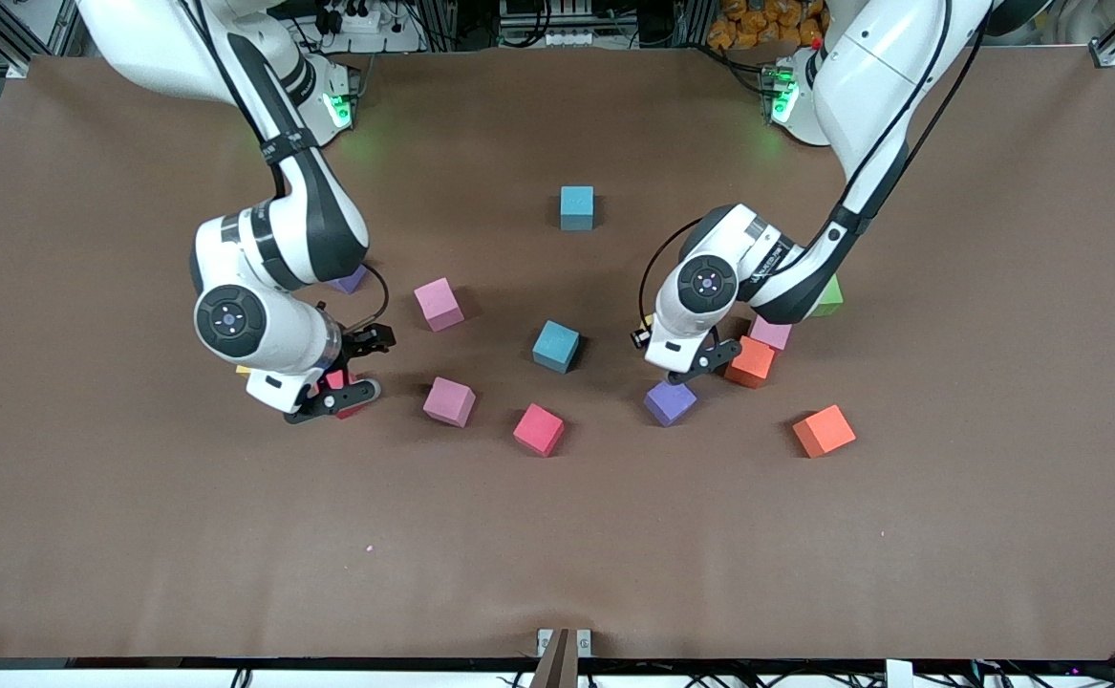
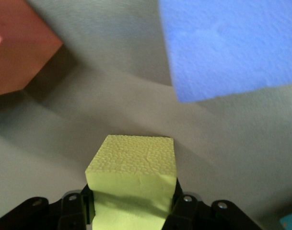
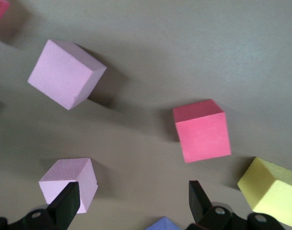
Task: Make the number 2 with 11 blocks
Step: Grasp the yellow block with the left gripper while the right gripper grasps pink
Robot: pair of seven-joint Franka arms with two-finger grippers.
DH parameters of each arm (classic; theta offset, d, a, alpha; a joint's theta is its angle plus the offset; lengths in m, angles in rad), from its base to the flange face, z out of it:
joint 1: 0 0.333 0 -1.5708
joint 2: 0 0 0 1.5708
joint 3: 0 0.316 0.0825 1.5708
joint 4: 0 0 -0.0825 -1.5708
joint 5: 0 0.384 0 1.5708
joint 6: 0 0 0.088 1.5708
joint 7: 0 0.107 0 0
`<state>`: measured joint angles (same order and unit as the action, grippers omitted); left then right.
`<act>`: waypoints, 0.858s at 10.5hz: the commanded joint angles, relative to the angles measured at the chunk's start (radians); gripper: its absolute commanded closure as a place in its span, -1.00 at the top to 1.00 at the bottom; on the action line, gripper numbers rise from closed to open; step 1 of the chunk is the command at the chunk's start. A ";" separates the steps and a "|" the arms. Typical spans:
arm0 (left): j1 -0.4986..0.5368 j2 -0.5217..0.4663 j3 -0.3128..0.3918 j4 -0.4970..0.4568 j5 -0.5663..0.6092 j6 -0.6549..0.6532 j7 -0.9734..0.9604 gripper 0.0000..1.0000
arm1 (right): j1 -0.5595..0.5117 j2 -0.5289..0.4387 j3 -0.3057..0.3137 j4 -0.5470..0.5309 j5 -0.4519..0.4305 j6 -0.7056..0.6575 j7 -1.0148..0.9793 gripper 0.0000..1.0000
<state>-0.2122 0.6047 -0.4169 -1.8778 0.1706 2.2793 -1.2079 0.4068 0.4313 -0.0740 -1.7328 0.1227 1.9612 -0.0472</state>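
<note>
Beside the purple block [image 2: 232,48], left end effector [image 2: 131,211] pinches a yellow block [image 2: 134,165] (right end effector [image 3: 131,201] spread).

A robotics lab: two white arms bolted at a brown-covered bench [image 1: 557,535], aluminium framing [image 1: 3,33] and cabling around.

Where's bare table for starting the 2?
Widest: the table strip nearer the camera than the red block and orange block. Also between the cyan blocks. Crowded around the left gripper, shut on the yellow block; right gripper open over another red block.
</note>
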 commanded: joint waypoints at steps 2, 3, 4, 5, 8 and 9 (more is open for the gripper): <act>0.013 -0.120 -0.049 -0.130 -0.002 0.008 -0.239 -0.97 | 0.026 -0.035 -0.003 -0.085 0.018 0.053 -0.011 1.00; 0.013 -0.140 -0.081 -0.161 -0.011 0.008 -0.346 -1.00 | 0.032 -0.063 0.005 -0.138 0.018 0.079 -0.014 1.00; 0.014 -0.166 -0.114 -0.197 -0.011 0.008 -0.431 -1.00 | 0.038 -0.092 0.007 -0.198 0.018 0.118 -0.016 1.00; 0.016 -0.190 -0.143 -0.239 -0.013 0.012 -0.499 -1.00 | 0.050 -0.124 0.008 -0.249 0.018 0.145 -0.016 1.00; 0.028 -0.239 -0.218 -0.375 -0.013 0.113 -0.694 -1.00 | 0.055 -0.158 0.040 -0.295 0.018 0.162 -0.084 1.00; 0.042 -0.246 -0.227 -0.395 -0.016 0.126 -0.731 -1.00 | 0.053 -0.160 0.042 -0.292 0.020 0.162 -0.126 1.00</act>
<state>-0.2046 0.4183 -0.6185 -2.1943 0.1683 2.3626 -1.8833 0.4578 0.3154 -0.0365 -1.9853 0.1312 2.1082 -0.1118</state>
